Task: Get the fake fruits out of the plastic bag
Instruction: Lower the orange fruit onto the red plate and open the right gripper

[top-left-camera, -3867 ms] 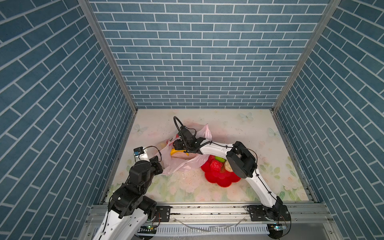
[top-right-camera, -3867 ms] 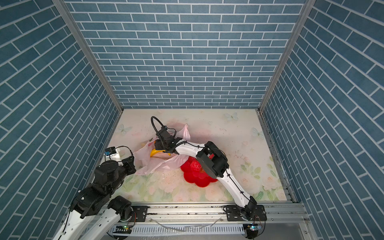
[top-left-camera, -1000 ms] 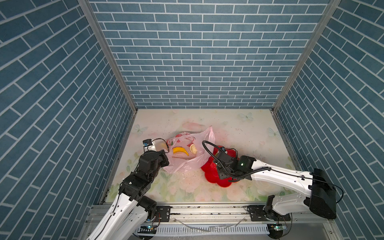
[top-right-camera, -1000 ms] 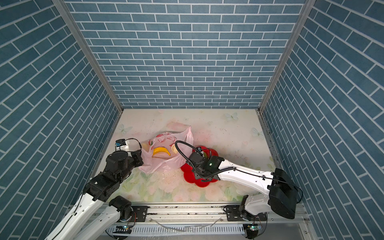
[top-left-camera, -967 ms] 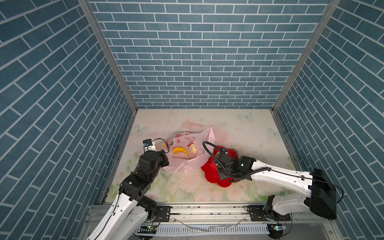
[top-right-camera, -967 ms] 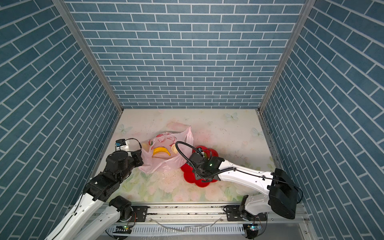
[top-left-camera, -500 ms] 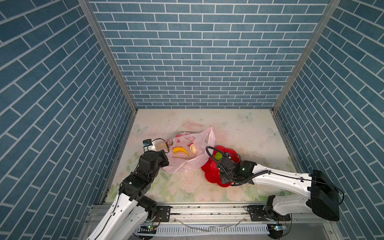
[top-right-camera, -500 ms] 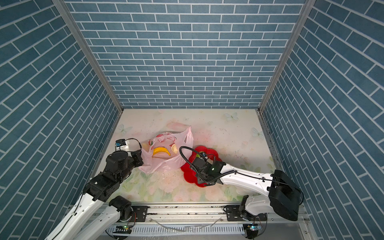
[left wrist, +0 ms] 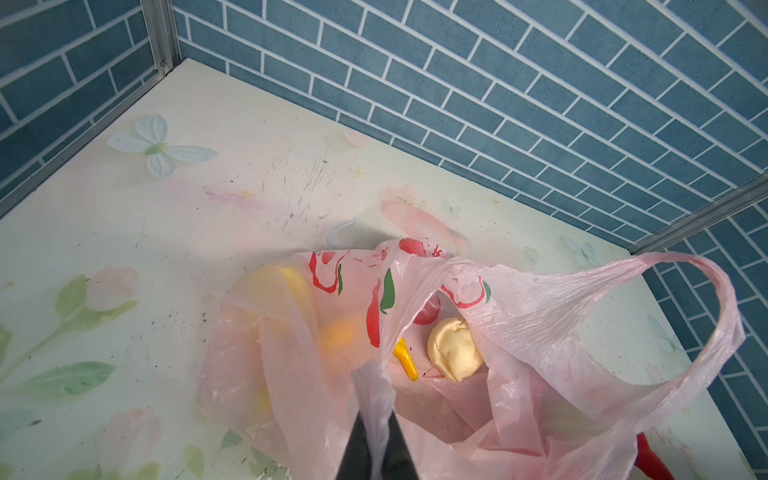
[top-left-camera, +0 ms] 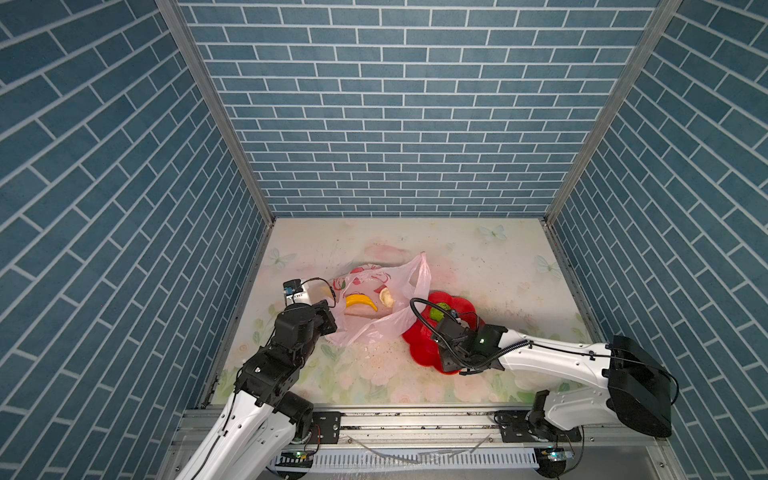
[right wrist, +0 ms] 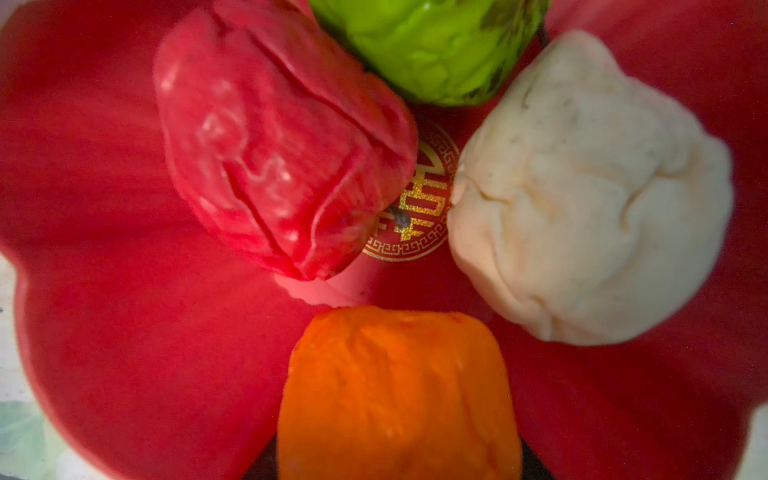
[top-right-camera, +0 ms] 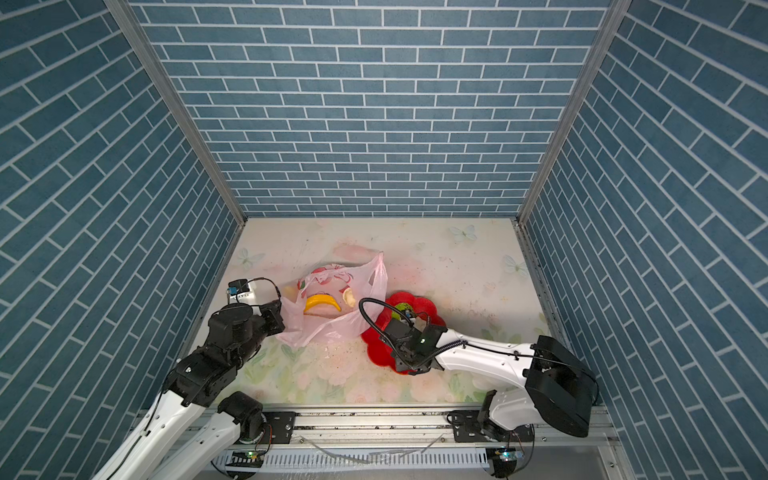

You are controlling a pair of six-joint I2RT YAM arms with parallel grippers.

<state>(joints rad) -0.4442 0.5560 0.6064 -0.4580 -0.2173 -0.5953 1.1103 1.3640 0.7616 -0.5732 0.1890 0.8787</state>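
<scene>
**Fake fruits (top-left-camera: pixel 360 301): dish part filled, bag not yet empty**

I am in the middle of the unloading. My left gripper (left wrist: pixel 376 415) is closed tight on a fold of the plastic bag (top-left-camera: pixel 376 328) at its mouth. It holds the bag open on the table (top-left-camera: pixel 478 257), just beside the red dish (top-left-camera: pixel 417 345). My right gripper (right wrist: pixel 397 463) hangs low over the dish with the orange fruit (right wrist: pixel 395 386) between its jaws. Whether they grip it or merely flank it I cannot tell. I judge this to be the set-down of that fruit. The next move calls for opening wide, lifting clear of the dish, and reaching into the bag's mouth for the banana (top-right-camera: pixel 322 303) without dragging the film.

The right wrist view alone shows the dish's load. The red fruit (right wrist: pixel 282 158), green fruit (right wrist: pixel 428 45) and cream fruit (right wrist: pixel 590 187) lie round the gold emblem (right wrist: pixel 424 195), close to the orange one. In both top views my arm hides most of that. The left wrist view alone shows the pinch on the film; a second cream fruit (left wrist: pixel 455 351) beside the banana's tip shows in both top views too. The left wrist view also shows yellow and orange blurs (left wrist: pixel 338 332) under the pink film.
</scene>
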